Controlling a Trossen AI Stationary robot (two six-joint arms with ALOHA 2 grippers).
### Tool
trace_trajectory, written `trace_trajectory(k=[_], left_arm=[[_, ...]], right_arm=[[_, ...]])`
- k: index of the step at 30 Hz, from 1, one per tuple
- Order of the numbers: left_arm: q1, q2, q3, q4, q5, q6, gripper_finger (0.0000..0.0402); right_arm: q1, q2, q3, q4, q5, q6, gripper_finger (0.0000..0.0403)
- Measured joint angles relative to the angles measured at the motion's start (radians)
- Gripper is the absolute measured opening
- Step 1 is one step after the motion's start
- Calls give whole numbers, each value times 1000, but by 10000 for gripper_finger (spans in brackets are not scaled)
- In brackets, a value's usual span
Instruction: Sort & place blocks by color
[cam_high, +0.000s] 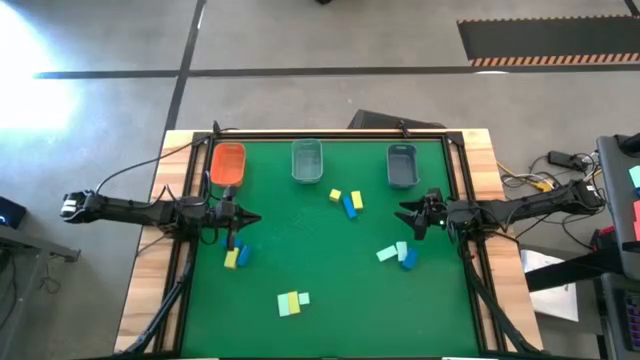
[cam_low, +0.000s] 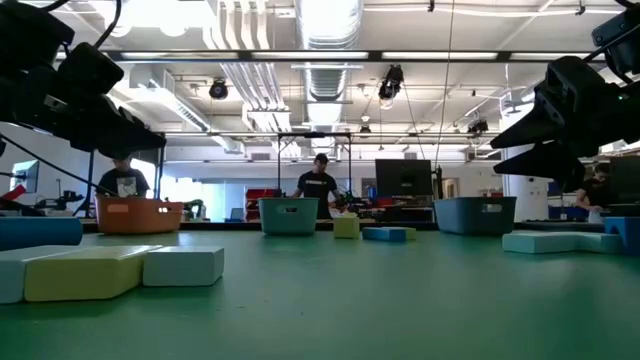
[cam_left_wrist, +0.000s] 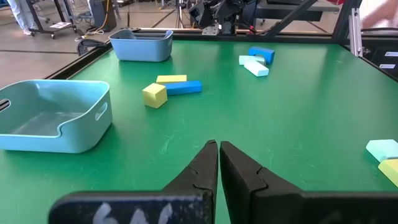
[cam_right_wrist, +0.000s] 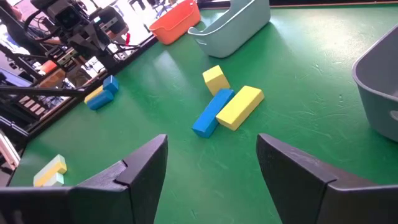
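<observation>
Small blocks lie flat on the green mat in four clusters. A yellow cube (cam_high: 335, 195) sits beside a blue block (cam_right_wrist: 212, 112) and a yellow block (cam_right_wrist: 240, 107) near the middle. Mint and blue blocks (cam_high: 398, 255) lie to the right. A yellow and blue pair (cam_high: 237, 256) sits near the left. A yellow and mint group (cam_high: 291, 302) lies near the front. My left gripper (cam_left_wrist: 217, 146) is shut and raised at the mat's left side (cam_high: 255, 217). My right gripper (cam_right_wrist: 211, 146) is open and raised at the right side (cam_high: 402, 213), facing the middle cluster.
Three bins stand along the far edge: an orange bin (cam_high: 228, 163), a pale clear one (cam_high: 307, 160) and a grey one (cam_high: 401, 165). Bare mat lies between the two grippers and toward the near edge. People stand in the room behind the table (cam_low: 320, 185).
</observation>
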Motion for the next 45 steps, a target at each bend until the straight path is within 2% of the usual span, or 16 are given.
trace_trajectory(k=[40,42,45], left_arm=[[0,0,0,0,0,0,2],[0,0,0,0,0,0,2],[0,0,0,7,-9,1,2]], right_arm=[[0,0,0,0,0,0,236],[0,0,0,7,23,-16,236],[0,0,0,37,135,-35,236]])
